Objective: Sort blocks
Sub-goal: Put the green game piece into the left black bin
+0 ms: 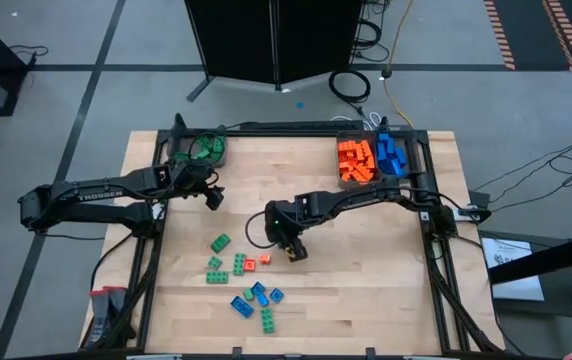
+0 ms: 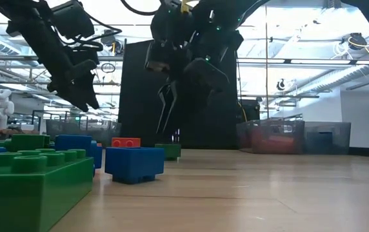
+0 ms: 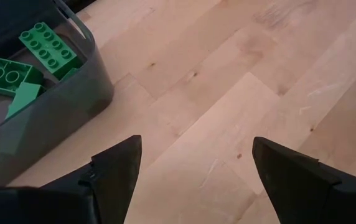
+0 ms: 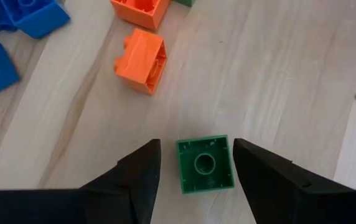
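Observation:
Loose green, orange and blue blocks (image 1: 241, 285) lie on the wooden table's near middle. My right gripper (image 1: 295, 250) hovers open just right of them, above a small green block (image 4: 205, 164) that lies with its hollow underside up. In the right wrist view its fingers stand on either side of that block without touching it. Two orange blocks (image 4: 142, 62) lie just beyond. My left gripper (image 1: 212, 197) hangs open over bare wood beside the bin of green blocks (image 3: 60, 112).
Three grey bins stand along the far edge: one with green blocks (image 1: 202, 150) at the left, one with orange blocks (image 1: 356, 160) and one with blue blocks (image 1: 392, 155) at the right. Bare wood (image 1: 366, 270) lies right of the loose blocks.

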You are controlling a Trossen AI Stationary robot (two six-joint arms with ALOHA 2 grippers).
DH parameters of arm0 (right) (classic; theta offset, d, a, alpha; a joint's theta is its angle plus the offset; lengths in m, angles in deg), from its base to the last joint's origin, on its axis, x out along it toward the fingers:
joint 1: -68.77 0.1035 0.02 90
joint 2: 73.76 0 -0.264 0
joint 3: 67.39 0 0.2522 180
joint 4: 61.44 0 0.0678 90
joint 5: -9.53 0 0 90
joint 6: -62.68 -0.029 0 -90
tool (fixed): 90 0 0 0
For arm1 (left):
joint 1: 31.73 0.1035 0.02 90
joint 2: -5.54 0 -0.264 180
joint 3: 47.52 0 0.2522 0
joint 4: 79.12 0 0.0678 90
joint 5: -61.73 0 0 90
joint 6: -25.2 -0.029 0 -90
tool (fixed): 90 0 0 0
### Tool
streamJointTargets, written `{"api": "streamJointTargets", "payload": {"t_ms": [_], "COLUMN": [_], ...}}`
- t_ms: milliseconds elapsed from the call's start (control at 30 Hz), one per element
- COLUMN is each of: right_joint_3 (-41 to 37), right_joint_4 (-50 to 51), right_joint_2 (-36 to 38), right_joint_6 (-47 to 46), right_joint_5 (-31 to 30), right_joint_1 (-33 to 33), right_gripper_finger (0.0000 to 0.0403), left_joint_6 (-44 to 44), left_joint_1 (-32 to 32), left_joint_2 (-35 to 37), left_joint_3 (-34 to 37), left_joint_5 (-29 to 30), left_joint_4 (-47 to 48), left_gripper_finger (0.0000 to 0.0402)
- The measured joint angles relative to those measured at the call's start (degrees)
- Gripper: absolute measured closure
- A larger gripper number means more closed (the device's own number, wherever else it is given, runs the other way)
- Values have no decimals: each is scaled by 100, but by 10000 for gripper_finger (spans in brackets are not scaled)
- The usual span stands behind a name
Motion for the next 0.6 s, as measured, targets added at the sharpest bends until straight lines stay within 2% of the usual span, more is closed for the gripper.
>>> {"api": "streamJointTargets", "payload": {"t_ms": [100, 400, 600], "right_joint_3": [0, 0, 7], "right_joint_4": [10, 130, 115], "right_joint_2": [0, 0, -77], "right_joint_6": [55, -167, -200], "right_joint_5": [-6, -176, -339], "right_joint_1": [4, 13, 0], "right_gripper_finger": [190, 82, 82], "left_joint_6": [2, 8, 11], "left_joint_1": [-1, -1, 0], "left_joint_2": [0, 0, 0], "left_joint_3": [0, 0, 0], "left_joint_5": [0, 0, 0], "left_joint_4": [0, 0, -4], "left_gripper_finger": [96, 96, 96]}}
